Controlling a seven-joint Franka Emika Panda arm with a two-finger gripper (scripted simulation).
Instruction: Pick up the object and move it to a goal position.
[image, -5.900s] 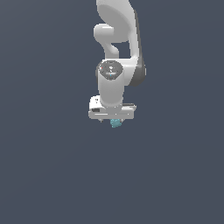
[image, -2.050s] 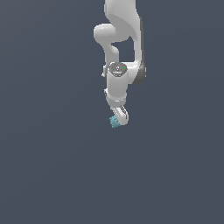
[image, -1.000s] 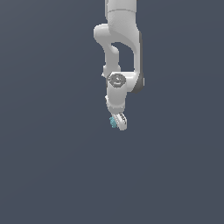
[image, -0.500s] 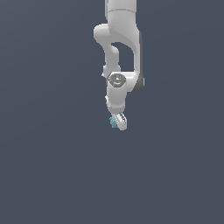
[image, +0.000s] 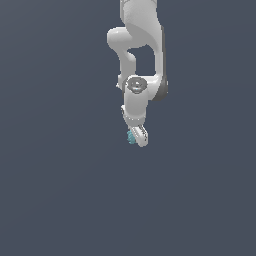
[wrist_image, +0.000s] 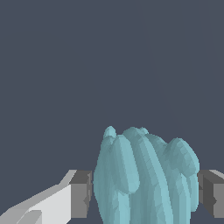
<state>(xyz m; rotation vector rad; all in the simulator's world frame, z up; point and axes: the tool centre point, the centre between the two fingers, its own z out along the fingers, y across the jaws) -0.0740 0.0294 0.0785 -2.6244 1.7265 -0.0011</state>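
Note:
The object is a tiny teal lumpy blob (image: 131, 136), held at the tip of the white gripper (image: 136, 137) in the exterior view. In the wrist view the teal blob (wrist_image: 144, 175) fills the space between the two grey finger pads (wrist_image: 81, 192), which press on its sides. The gripper (wrist_image: 144, 192) is shut on the blob. The arm hangs down from the top of the exterior view with the hand turned sideways and tilted. The blob's lower part is cut off in the wrist view.
A plain dark grey-blue background surrounds the arm (image: 140, 45) in both views. No other objects, containers or edges show.
Over the earlier frames the hand turned from facing the camera to sideways and tilted, going down to the blob. In the last second the arm rose slightly.

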